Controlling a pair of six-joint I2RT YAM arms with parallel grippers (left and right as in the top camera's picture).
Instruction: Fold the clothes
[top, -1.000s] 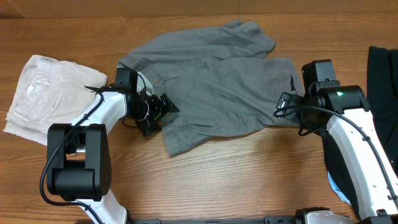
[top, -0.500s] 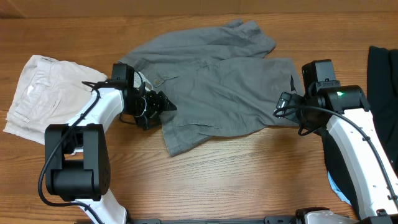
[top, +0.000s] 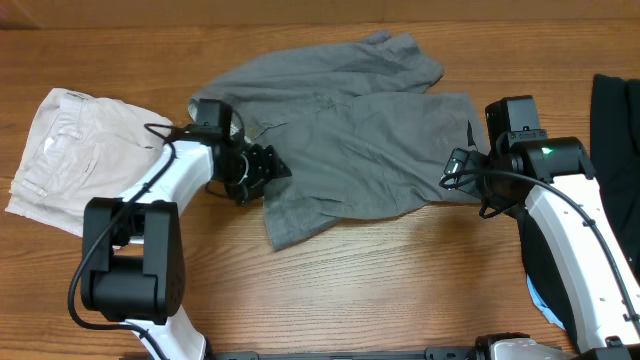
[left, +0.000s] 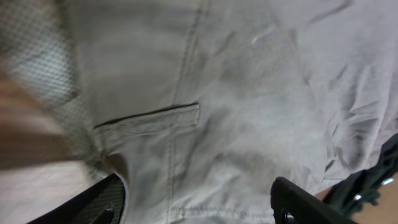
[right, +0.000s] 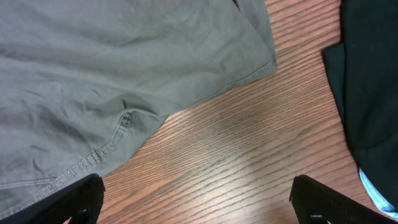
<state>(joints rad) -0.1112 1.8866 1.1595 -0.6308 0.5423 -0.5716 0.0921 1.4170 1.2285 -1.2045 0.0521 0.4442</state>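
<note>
The grey shorts (top: 350, 140) lie rumpled across the middle of the table, legs toward the right. My left gripper (top: 265, 168) is open over their left edge near the waistband. In the left wrist view the fabric with a pocket slit (left: 149, 118) fills the frame between my open fingers (left: 199, 205). My right gripper (top: 462, 170) is open just off the shorts' right hem. In the right wrist view the hem (right: 186, 93) lies ahead of my open fingers (right: 199, 202), with bare wood between them.
Folded cream-white shorts (top: 75, 150) lie at the far left. A black garment (top: 610, 130) lies at the right edge, also in the right wrist view (right: 370, 81). Bare wooden table (top: 400, 280) runs along the front.
My left gripper has shifted slightly toward the far side of the table. The right arm has not moved.
</note>
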